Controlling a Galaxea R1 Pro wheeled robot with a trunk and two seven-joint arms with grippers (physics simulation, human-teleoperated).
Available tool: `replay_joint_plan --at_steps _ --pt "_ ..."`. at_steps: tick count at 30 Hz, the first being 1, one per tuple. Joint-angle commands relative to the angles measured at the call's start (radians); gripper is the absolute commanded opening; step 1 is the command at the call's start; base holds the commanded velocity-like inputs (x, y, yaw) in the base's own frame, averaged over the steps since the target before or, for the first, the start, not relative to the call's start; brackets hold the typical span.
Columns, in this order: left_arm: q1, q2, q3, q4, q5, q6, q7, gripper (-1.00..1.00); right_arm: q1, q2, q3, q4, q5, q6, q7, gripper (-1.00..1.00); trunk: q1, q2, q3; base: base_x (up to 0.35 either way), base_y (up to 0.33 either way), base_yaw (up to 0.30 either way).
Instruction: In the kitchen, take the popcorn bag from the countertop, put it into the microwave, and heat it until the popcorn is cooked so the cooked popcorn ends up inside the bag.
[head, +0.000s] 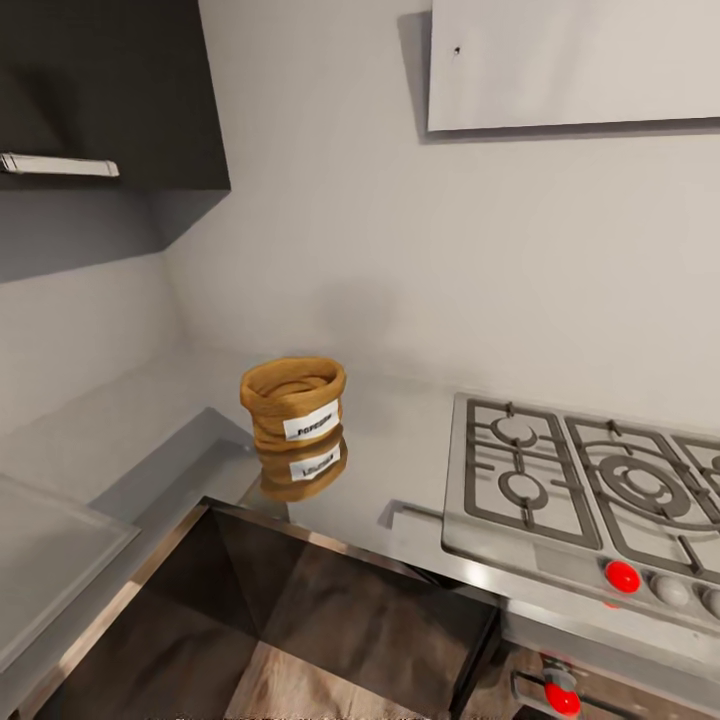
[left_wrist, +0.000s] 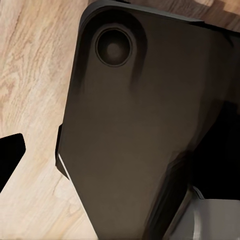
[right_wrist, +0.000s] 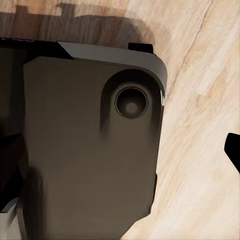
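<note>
The popcorn bag (head: 292, 402) is tan-brown with a white label in dark letters. The countertop (head: 400, 450) is glossy grey and mirrors the bag. The hob (head: 590, 490) is steel grey with red knobs (head: 622, 576). The wall (head: 400, 250) is pale grey, the upper cabinet (head: 110, 90) black. In the wrist views, the floor (left_wrist: 30, 90) is light wood grain.

only legible text: white label on the popcorn bag (head: 292, 401), reads "popcorn", blurry. mirrored copy shows in the countertop (head: 400, 450) reflection. nothing else readable in any view.
</note>
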Motion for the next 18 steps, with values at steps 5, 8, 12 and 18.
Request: replay_joint_plan --at_steps 5,8,12,18 --pt "0.000 0.000 0.002 -0.001 0.003 -0.002 0.001 1.00 -0.001 0.000 -0.008 0.003 0.007 -0.006 0.002 1.00 0.000 -0.001 -0.009 0.000 0.000 0.000" --pt "0.000 0.000 0.002 -0.001 0.003 -0.002 0.001 1.00 -0.001 0.000 -0.008 0.003 0.007 -0.006 0.002 1.00 0.000 -0.001 -0.014 0.000 0.000 0.000" --pt "0.000 0.000 0.002 -0.001 0.003 -0.002 0.001 1.00 -0.001 0.000 -0.008 0.003 0.007 -0.006 0.002 1.00 0.000 -0.001 -0.020 0.000 0.000 0.000" --pt "0.000 0.000 0.001 0.000 0.003 -0.002 0.001 1.00 -0.001 0.000 -0.008 0.003 0.007 -0.006 0.002 1.00 0.000 -0.001 -0.030 0.000 0.000 0.000"
